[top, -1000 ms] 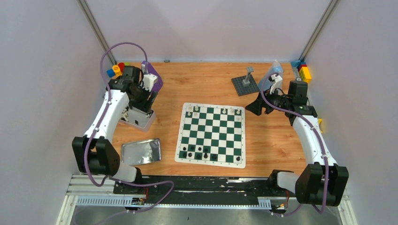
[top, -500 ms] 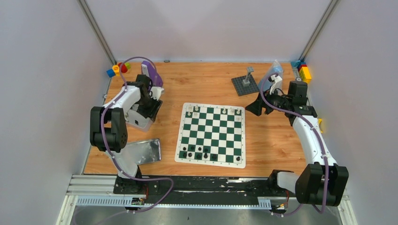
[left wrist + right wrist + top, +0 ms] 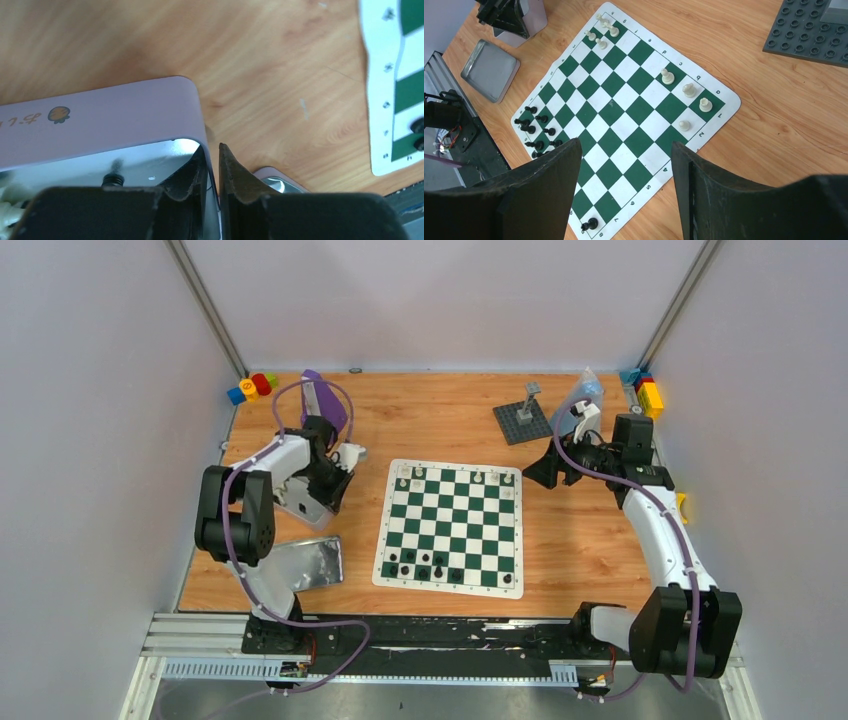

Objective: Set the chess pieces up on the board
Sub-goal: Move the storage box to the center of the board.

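At the tin wall (image 3: 110, 112) — left hand (image 3: 214, 150), wide a second ago, now tight on it; right hand (image 3: 624, 145) agape, empty

The pink tin (image 3: 100, 115) ran off the left edge, its contents a blur behind the left gripper (image 3: 212, 152); the board (image 3: 381, 75) was clipped at right.

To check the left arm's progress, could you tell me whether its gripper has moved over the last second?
Yes. The left gripper has come nearer the board's left edge, away from the coloured blocks in the far corner, onto the tin's rim.
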You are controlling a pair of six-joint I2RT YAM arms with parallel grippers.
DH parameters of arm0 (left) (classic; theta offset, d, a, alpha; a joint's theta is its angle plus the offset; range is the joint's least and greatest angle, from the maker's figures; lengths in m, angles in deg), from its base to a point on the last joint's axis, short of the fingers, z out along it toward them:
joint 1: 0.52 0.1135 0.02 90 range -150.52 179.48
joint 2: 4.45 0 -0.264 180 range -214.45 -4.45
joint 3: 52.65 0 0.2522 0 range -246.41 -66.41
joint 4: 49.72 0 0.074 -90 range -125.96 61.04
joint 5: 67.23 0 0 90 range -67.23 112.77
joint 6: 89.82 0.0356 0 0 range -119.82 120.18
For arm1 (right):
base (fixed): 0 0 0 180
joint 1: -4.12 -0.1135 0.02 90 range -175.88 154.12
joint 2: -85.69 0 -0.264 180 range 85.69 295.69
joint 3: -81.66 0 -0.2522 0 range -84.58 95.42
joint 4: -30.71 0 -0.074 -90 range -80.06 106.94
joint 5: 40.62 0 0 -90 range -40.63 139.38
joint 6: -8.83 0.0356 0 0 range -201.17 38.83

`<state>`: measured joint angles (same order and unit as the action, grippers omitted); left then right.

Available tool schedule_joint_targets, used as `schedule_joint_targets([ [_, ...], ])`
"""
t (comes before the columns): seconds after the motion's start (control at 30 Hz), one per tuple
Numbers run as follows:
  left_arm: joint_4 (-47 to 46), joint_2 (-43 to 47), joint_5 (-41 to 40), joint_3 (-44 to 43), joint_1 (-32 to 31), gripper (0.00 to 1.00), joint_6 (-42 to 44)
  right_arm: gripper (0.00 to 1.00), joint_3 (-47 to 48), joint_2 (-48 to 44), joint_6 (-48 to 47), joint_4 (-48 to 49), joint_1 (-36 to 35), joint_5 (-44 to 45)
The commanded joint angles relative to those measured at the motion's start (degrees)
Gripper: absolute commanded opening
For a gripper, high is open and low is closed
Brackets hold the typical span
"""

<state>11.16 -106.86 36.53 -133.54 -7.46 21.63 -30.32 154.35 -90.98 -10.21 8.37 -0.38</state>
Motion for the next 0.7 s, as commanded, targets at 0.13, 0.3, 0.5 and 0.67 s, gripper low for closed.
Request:
schedule_joint_targets([
  [0.13,0.26,8.26,-0.37,6.01,-11.86,0.17,9.85,0.66,0.22,0.59,-1.45,1.05,-0.21,-0.47],
  [0.3,0.03,9.46,-4.9,9.41,-19.7,0.17,13.97,0.66,0.23,0.68,-1.62,0.91,-0.21,-0.52],
  [0.5,0.45,9.87,-8.4,11.86,-21.74,0.17,17.45,0.66,0.23,1.02,-1.8,0.74,-0.21,-0.52],
  [0.67,0.19,13.79,-10.39,14.5,-22.25,0.32,19.54,0.66,0.36,1.62,-1.8,0.62,-0.21,-0.69],
])
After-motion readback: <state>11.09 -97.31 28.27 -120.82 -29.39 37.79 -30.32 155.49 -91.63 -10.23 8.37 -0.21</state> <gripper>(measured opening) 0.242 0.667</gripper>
